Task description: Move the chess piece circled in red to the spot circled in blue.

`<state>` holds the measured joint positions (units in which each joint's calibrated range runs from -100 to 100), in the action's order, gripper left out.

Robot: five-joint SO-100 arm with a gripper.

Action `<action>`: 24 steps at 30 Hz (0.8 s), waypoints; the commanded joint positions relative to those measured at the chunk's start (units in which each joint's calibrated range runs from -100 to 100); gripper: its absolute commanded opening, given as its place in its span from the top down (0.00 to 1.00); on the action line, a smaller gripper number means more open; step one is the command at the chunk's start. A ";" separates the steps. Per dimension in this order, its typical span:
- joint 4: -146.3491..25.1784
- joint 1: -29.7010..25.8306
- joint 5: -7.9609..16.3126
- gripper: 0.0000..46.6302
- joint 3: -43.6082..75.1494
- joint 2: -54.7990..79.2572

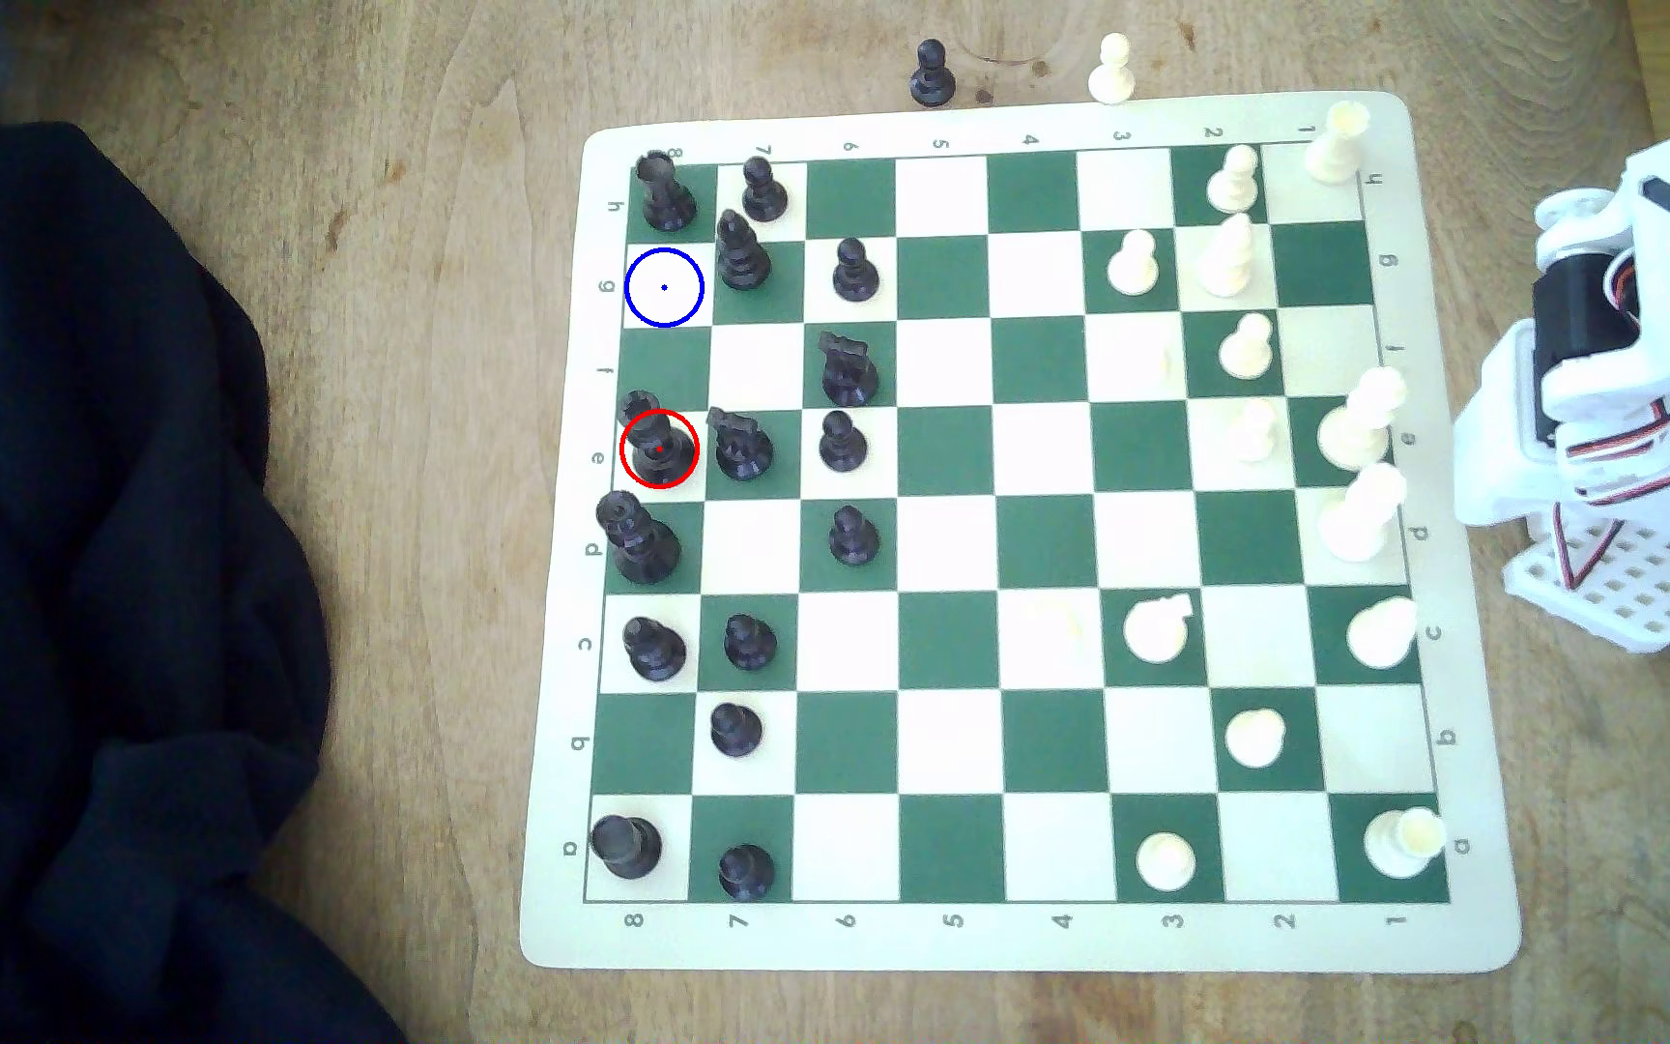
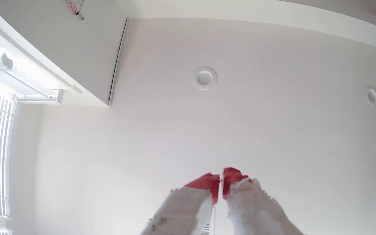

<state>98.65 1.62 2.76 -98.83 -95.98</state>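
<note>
The chess piece circled in red is a tall black piece standing on a cream square at the board's edge on the exterior view's left, in the row marked e. The spot circled in blue is a bare cream square two rows farther back in the same column. My white arm sits folded beyond the board's edge on the exterior view's right, far from both. In the wrist view my gripper points up at the ceiling, its red-tipped fingers pressed almost together with nothing between them.
Black pieces crowd the columns around the circled piece, with a rook just behind the blue spot and a tall piece beside it. White pieces stand near the arm. A dark cloth lies off the green-and-cream board, on the exterior view's left.
</note>
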 commanded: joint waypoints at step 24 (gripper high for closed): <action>-93.08 3.81 10.40 0.99 22.13 3.62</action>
<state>18.41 1.92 12.82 -84.55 -95.56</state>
